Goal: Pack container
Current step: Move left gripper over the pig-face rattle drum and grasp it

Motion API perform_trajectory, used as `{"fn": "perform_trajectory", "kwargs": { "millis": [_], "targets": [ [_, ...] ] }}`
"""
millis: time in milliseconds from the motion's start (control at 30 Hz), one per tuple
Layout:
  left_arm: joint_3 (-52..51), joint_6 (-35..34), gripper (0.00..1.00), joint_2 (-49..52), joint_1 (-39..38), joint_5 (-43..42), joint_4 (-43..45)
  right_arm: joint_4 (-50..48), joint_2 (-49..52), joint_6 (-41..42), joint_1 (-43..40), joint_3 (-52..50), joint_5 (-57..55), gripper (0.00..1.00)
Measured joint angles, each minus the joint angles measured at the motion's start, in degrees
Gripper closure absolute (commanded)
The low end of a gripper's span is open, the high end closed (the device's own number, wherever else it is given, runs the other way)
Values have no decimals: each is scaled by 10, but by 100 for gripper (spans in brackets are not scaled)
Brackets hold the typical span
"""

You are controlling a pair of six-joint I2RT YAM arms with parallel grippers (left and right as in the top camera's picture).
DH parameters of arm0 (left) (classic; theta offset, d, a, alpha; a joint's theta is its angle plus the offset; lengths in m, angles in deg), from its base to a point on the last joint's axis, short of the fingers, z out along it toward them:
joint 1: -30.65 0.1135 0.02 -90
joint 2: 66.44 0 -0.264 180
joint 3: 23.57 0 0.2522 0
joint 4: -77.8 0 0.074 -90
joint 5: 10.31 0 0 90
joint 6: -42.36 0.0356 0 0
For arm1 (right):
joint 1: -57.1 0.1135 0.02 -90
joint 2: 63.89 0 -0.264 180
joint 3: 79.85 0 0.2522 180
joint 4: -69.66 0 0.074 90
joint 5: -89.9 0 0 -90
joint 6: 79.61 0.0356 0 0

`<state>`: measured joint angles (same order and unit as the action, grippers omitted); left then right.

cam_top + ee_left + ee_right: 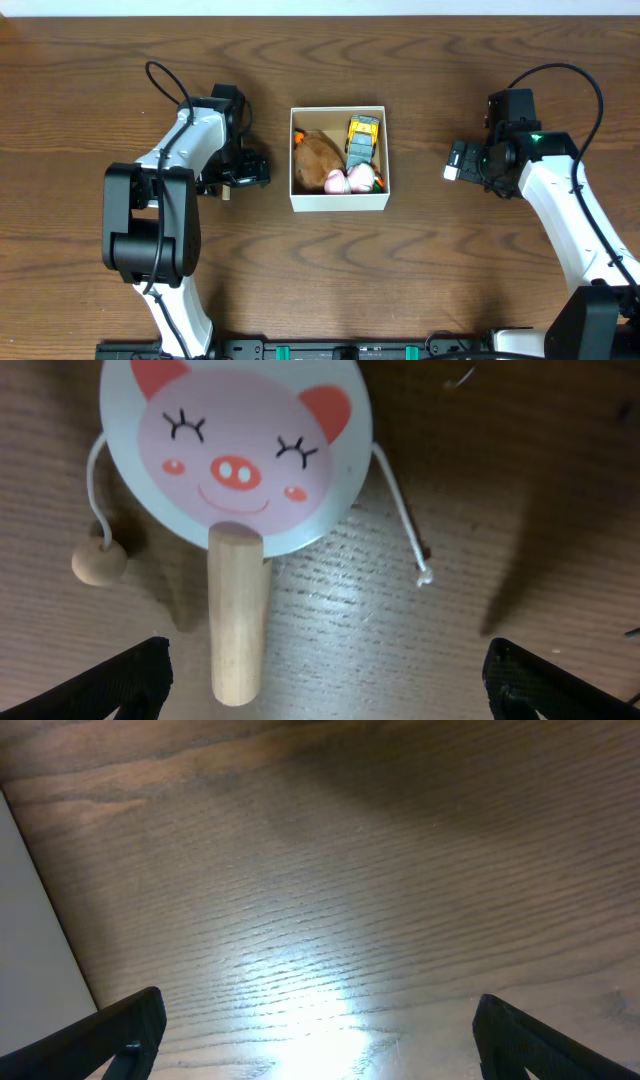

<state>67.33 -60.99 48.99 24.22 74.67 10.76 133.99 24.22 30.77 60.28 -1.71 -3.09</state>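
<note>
Left end effector (pixel 325 665) gaping over pig drum (pixel 235 455) | right end effector (pixel 320 1020) gaping, well off container (pixel 338 203)

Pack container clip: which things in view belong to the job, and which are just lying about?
Part of the job:
container
brown plush, yellow truck and pink toy inside it
pig drum, on the table outside the box
left tool, open, drum handle between its fingers

Just there:
wooden table
right tool, open, holding nothing
</note>
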Motion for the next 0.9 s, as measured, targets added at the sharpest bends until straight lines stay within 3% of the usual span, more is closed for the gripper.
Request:
{"fn": "perform_trajectory", "kwargs": {
  "millis": [767, 900],
  "targets": [
    [-26, 1, 1, -5, 0, -8, 37, 13, 0, 0, 0, 0, 0, 1],
    [-27, 1, 13, -5, 0, -8, 38, 13, 0, 0, 0, 0, 0, 1]
  ]
}}
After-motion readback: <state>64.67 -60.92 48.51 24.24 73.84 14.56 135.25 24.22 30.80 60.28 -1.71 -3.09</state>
